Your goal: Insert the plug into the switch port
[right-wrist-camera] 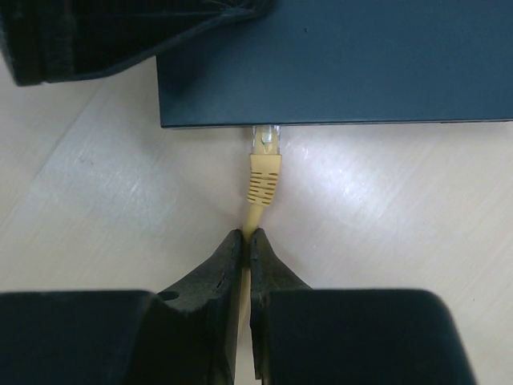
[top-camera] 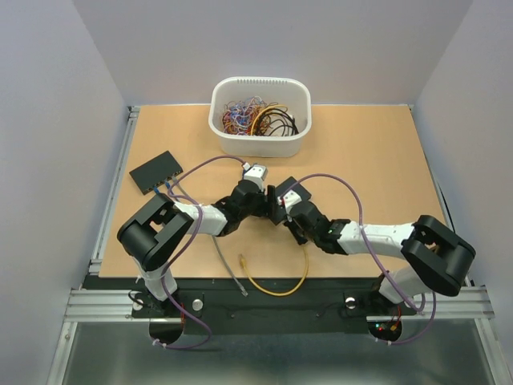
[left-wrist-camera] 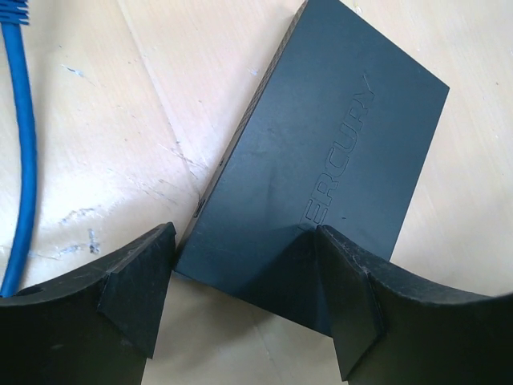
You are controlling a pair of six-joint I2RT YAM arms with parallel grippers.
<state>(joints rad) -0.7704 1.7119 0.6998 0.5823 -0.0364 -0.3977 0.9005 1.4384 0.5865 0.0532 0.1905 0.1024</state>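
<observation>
In the right wrist view the plug (right-wrist-camera: 266,140), clear and on a yellow cable (right-wrist-camera: 255,215), has its tip against the side edge of the black switch (right-wrist-camera: 345,64). The switch port is hidden under that edge, and I cannot tell how deep the plug sits. My right gripper (right-wrist-camera: 248,237) is shut on the yellow cable just behind the plug's boot. My left gripper (left-wrist-camera: 244,241) is open over the switch (left-wrist-camera: 321,144). Its left finger (left-wrist-camera: 136,289) is beside a near corner and its right finger (left-wrist-camera: 349,297) overlaps the top.
A second black switch (top-camera: 156,172) lies at the left with cables plugged in. A white basket (top-camera: 260,143) of tangled cables stands at the back. A grey cable (top-camera: 228,269) and the yellow cable's loop (top-camera: 276,287) lie near the front edge. A blue cable (left-wrist-camera: 24,160) runs left of the left gripper.
</observation>
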